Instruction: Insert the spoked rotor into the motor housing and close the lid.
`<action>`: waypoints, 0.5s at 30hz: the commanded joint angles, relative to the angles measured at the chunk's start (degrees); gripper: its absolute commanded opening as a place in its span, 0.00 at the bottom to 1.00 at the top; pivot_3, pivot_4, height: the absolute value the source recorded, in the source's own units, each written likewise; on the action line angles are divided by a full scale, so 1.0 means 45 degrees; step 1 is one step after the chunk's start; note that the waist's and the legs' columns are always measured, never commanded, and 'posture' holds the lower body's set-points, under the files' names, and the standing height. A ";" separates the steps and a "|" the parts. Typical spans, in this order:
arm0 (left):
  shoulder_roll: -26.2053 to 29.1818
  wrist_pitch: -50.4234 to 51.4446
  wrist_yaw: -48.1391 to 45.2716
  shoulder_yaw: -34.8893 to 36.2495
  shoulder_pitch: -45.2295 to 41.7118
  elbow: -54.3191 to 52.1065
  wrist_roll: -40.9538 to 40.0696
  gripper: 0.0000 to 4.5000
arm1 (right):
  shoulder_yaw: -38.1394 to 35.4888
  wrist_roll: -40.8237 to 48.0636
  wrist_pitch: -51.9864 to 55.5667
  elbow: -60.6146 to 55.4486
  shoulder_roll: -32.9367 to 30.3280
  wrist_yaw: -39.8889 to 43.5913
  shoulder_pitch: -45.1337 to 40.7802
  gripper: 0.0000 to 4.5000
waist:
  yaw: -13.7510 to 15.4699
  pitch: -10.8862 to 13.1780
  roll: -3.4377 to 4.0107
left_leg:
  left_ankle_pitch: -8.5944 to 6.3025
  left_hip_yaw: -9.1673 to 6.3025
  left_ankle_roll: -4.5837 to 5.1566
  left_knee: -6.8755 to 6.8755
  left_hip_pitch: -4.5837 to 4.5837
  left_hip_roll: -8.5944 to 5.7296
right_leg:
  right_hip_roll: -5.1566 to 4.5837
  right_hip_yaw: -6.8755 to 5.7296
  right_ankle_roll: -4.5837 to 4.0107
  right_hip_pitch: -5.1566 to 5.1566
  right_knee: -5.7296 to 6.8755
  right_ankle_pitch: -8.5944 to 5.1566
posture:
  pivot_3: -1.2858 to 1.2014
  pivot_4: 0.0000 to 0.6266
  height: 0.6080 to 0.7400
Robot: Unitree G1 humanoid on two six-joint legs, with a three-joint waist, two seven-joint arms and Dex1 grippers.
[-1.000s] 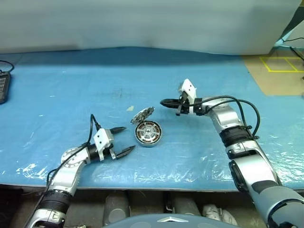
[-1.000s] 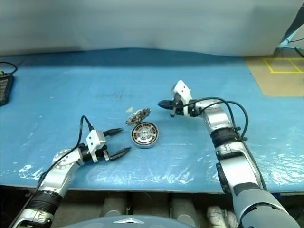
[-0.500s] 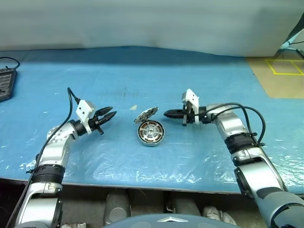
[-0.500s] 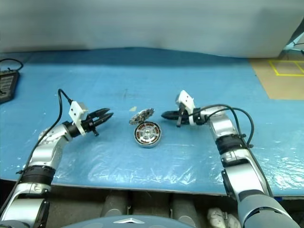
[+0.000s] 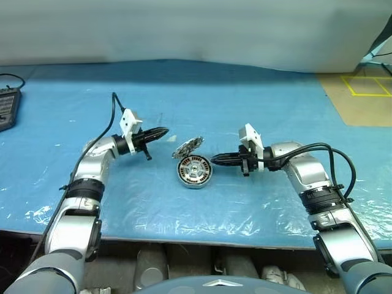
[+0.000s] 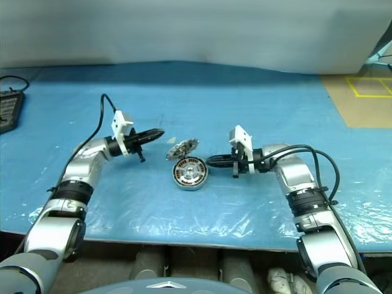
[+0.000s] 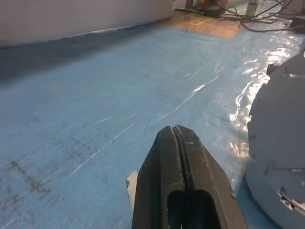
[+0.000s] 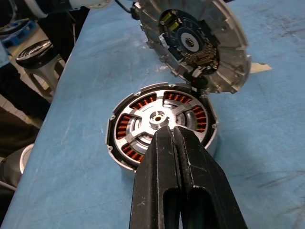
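Table (image 5: 257,92): a broad table under a blue plastic sheet, wrinkled and glossy along the near edge, with scuffs and dark marks towards the middle.
Wall (image 5: 184,27): a pale grey wall or panel stands along the far edge of the table.
Floor (image 5: 361,95): a tan patch at the far right bears yellow taped lines, with cables lying beyond it.
Dark device (image 5: 5,107): a black object with a cable sits at the table's far left edge.
Motor housing (image 5: 194,172): it lies flat near the middle of the table, its copper-brown windings ringing a silver centre.
Spoked rotor (image 8: 159,121): silver spokes and a hub show over the windings inside the motor housing, so the rotor appears seated there.
Lid (image 5: 187,147): hinged at the far side of the motor housing and tilted up open, its inner face showing a dark round board and a toothed rim.
Left gripper (image 5: 160,131): clenched on nothing, held above the table left of the lid and pointing towards it.
Right gripper (image 5: 215,160): clenched and empty, its tip just beside the right rim of the motor housing.
Scrap (image 5: 173,139): a small pale bit lies on the sheet near the lid.
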 commanded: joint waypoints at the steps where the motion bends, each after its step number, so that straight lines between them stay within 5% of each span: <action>1: -0.0358 -0.0556 -0.0320 -0.0229 -0.0897 0.0858 0.0380 0.00 | -0.0180 0.0430 0.0260 -0.0857 -0.0126 -0.0031 0.0099 0.00 | 0.0027 0.0001 -0.0001 | 0.0000 0.0000 0.0001 0.0001 -0.0003 -0.0001 | -0.0002 0.0000 0.0000 -0.0001 0.0000 0.0000 | 0.52 0.24 1.00; 15: -0.2183 0.0593 -0.2663 -0.1096 -0.1161 0.0246 0.0185 0.00 | -0.0475 0.0777 0.0936 -0.1776 -0.0925 -0.0350 0.0628 0.00 | 0.0243 0.0007 -0.0010 | 0.0000 -0.0007 0.0000 -0.0004 -0.0009 0.0002 | -0.0002 -0.0010 0.0001 -0.0002 -0.0003 0.0000 | 0.52 0.24 1.00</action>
